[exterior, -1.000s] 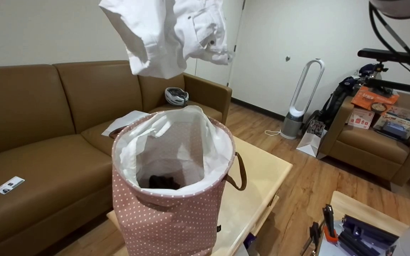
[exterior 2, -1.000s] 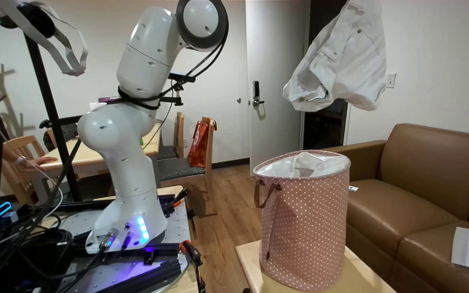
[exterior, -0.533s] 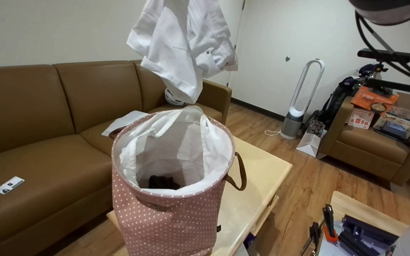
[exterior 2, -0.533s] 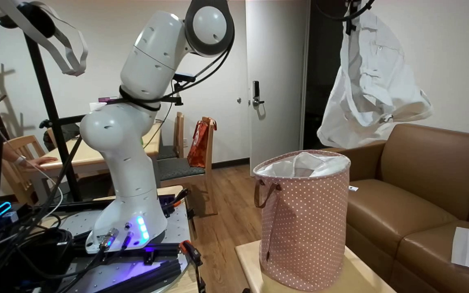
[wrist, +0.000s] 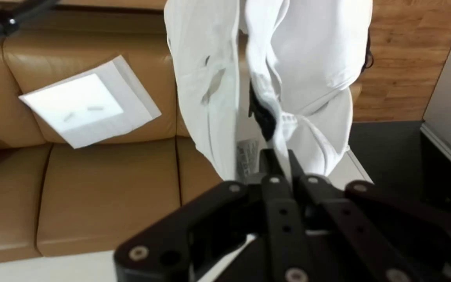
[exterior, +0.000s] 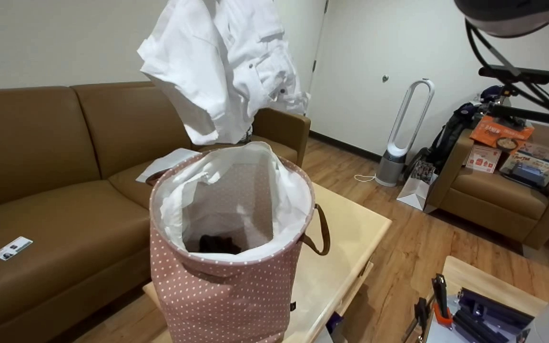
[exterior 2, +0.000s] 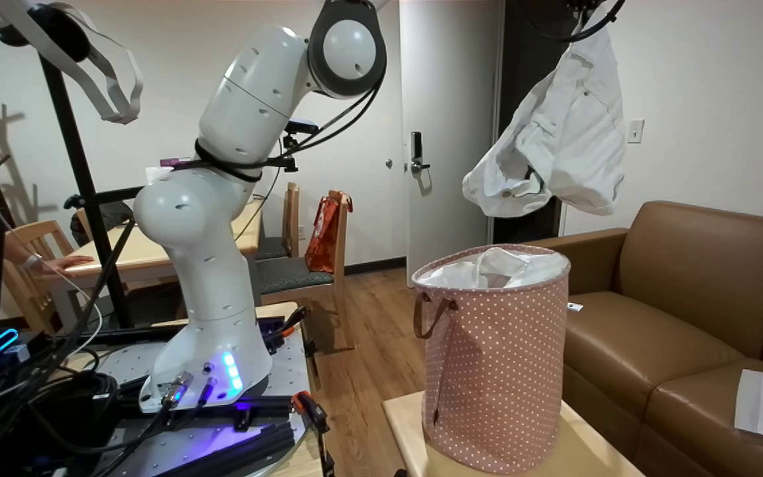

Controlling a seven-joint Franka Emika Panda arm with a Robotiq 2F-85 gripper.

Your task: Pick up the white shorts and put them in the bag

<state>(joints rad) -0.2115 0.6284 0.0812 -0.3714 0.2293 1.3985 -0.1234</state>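
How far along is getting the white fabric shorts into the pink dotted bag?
Done: the white fabric shorts are picked up, hanging aloft in both exterior views. In hand: the black two-fingered gripper pinches their cloth in the wrist view. Left: lowering them into the pink dotted fabric bag and letting go; it holds a dark item, not the shorts.

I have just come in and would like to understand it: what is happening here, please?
A white robot arm holds white cloth shorts pinched in its jaws. They hang in the air, apart from the tall, round, pink fabric bag with white dots. The bag stands open on a light wooden table, with something dark inside; the shorts are not yet in it.
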